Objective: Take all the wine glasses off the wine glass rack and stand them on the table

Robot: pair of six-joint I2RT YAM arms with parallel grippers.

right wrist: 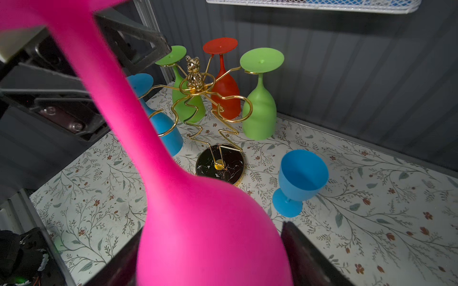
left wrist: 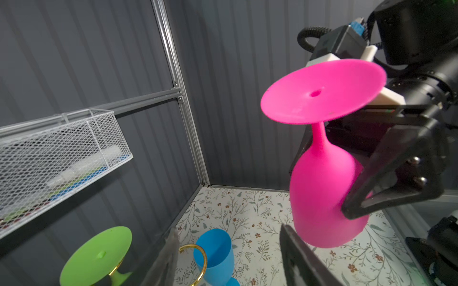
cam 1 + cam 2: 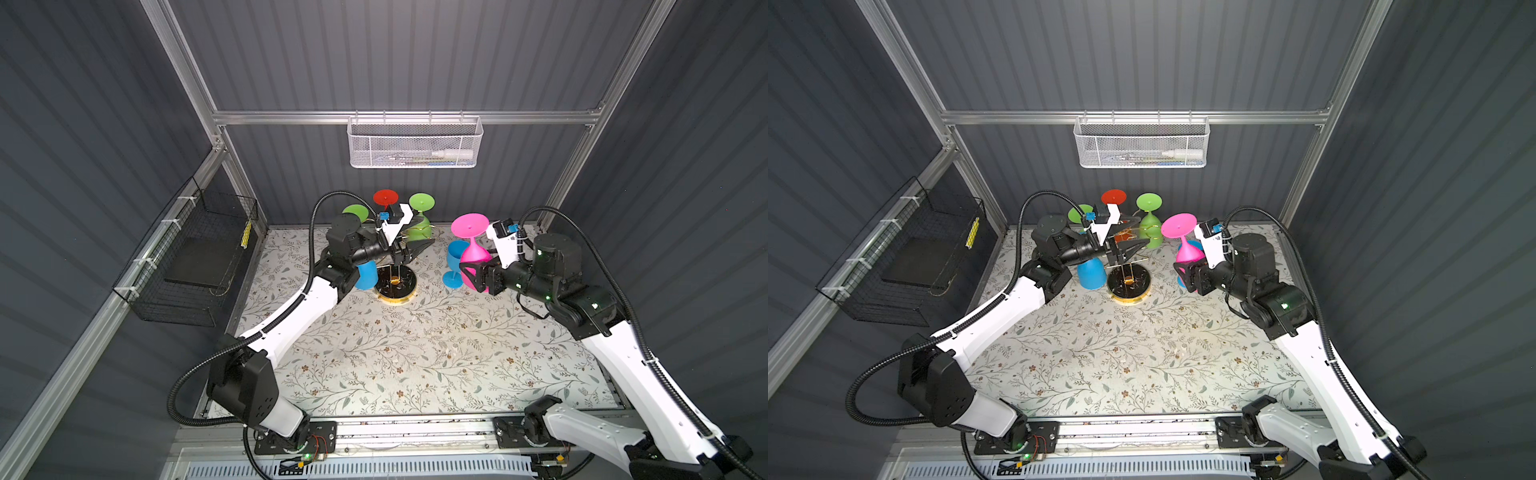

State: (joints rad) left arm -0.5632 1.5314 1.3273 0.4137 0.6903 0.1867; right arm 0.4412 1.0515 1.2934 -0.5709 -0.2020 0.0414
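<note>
Holding clear of the wine glass rack (image 1: pixel 224 170): pink wine glass (image 3: pixel 473 253), inverted, foot up, off to the rack's right, above the table beside an upright blue glass (image 1: pixel 302 178).

Rack carries green glasses (image 1: pixel 260 109) x2, red glass (image 1: pixel 224 96) and hung blue glass (image 1: pixel 166 136), all foot-up.

R gripper (image 3: pixel 475 277) clamped across the pink bowl. L gripper (image 3: pixel 417 251) by rack top, fingers apart, nothing btwn.

Handling, est.: matte plastic/silicone look, so light, not brittle, prob. some give. Bowl = widest, steadiest hold; thin stem would pivot.

Task looks ~done, set-down left.

Room: grey ribbed walls (image 3: pixel 374 62). Table (image 3: pixel 415 353): flat floral mat, free space at front. White mesh basket (image 3: pixel 415 145) on back rail, black wire basket (image 3: pixel 199 257) on left wall.
</note>
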